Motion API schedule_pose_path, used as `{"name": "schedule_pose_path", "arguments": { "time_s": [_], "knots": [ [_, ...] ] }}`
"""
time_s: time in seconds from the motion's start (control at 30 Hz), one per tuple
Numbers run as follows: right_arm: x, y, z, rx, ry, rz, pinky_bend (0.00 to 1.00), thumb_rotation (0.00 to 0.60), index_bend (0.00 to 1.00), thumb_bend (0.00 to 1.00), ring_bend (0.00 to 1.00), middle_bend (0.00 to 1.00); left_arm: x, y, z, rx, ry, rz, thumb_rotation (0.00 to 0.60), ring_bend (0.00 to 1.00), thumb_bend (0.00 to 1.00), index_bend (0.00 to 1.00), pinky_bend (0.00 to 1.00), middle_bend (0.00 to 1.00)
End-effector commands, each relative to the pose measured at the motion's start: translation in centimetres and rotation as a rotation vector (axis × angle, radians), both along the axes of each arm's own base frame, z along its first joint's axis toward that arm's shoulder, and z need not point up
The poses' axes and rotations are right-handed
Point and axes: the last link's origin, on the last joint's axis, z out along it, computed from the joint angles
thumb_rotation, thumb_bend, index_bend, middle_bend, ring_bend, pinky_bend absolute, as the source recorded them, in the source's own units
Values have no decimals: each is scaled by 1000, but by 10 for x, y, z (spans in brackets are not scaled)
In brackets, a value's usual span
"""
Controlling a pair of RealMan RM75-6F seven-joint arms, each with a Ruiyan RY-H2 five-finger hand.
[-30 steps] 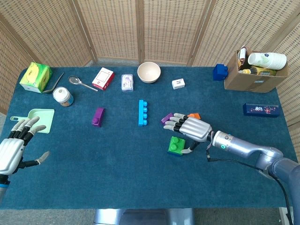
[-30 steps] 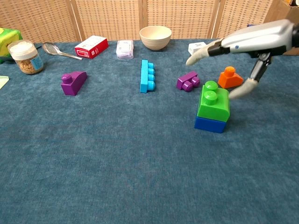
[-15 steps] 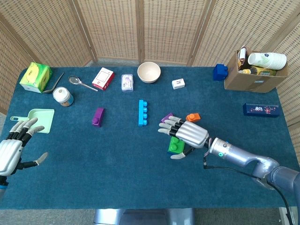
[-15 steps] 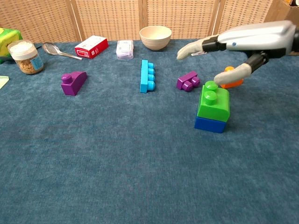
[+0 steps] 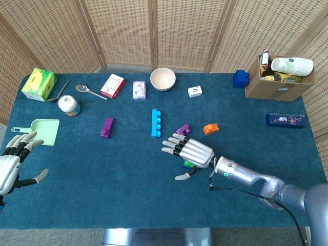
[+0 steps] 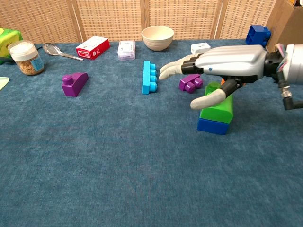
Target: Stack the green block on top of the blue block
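Green block point(image 6: 217, 108) seated on blue block point(image 6: 212, 126), directly under right hand point(image 6: 222, 64). Right hand spread flat, fingers apart, holding nothing. Left hand point(image 5: 10, 165) also spread and empty, far off at worktop point(image 6: 118, 165) edge.

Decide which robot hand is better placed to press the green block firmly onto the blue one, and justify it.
Right. The right robot hand hovers open directly over the green block on the blue block; the left robot hand hovers at the table's left edge.
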Motion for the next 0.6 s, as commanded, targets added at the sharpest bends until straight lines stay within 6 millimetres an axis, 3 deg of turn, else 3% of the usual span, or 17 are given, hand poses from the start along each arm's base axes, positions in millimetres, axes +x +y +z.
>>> {"name": "schedule_pose_path", "arguments": {
  "time_s": [0.03,0.6],
  "knots": [
    [1,-1,-5,-3,-1,-2,0,11,23,137,0,13,-1,-1,1,0,0,3,488,0,333,168,0,63],
    [-2,0,-22,-32,0,-12,0,31,23,122,0,14,-5,-4,0,-8,-3,18,494,0,333,164,0,63]
  ]
}}
